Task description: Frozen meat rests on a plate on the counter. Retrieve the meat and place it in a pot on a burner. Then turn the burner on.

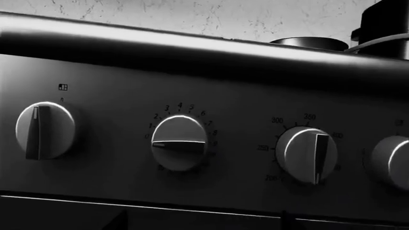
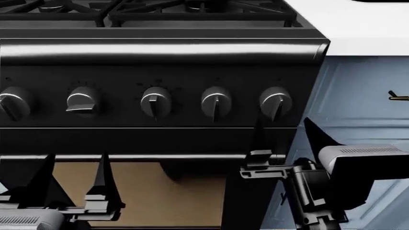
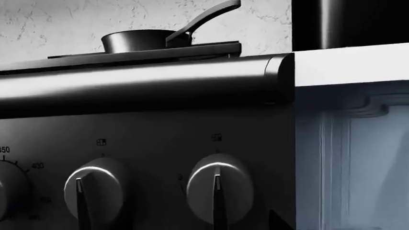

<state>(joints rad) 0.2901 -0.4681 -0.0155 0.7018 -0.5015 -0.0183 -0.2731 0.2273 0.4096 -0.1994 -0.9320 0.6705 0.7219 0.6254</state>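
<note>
Right gripper [image 2: 284, 139] open, below pot [image 3: 143, 40].

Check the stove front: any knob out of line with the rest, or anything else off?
One knob stands out: the second knob from the left has its grip bar lying horizontal, while the other four knobs point vertical. The left wrist view shows the same numbered dial turned sideways. No damage or spill shows.

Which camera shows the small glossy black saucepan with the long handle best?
The right wrist view: the small glossy black saucepan sits whole on the stove top, handle angled up. The left wrist view shows dark round shapes I cannot identify; the head view shows none.
</note>
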